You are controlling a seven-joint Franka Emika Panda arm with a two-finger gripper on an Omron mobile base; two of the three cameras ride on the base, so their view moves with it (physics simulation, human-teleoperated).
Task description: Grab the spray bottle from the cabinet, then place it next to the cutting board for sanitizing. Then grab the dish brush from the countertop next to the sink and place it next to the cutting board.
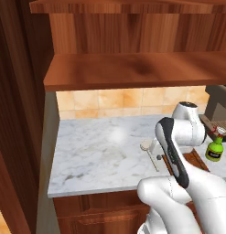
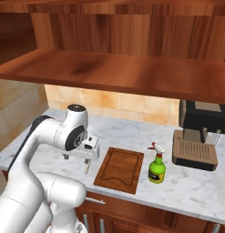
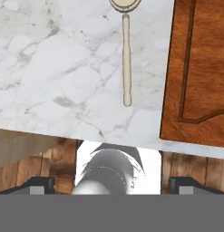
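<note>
The cream dish brush [image 3: 126,59] lies flat on the white marble countertop [image 1: 96,151], just left of the dark cutting board [image 2: 120,168] and parallel to its long edge. Its round head [image 1: 146,145] points toward the wall. My gripper [image 3: 111,183] hangs open above the brush's handle end, well apart from it, with nothing between the fingers. It shows again below the white wrist as the gripper [image 2: 77,158]. The green spray bottle [image 2: 156,167] stands upright just right of the board. The cabinet shelf [image 1: 132,71] runs overhead. The sink is out of view.
A dark coffee machine [image 2: 198,132] stands at the back right of the counter. A tall dark wooden unit [image 1: 18,114] closes off the left side. The counter's front edge [image 3: 86,133] lies close below the brush's handle tip. Tan tiles [image 1: 114,103] back the counter.
</note>
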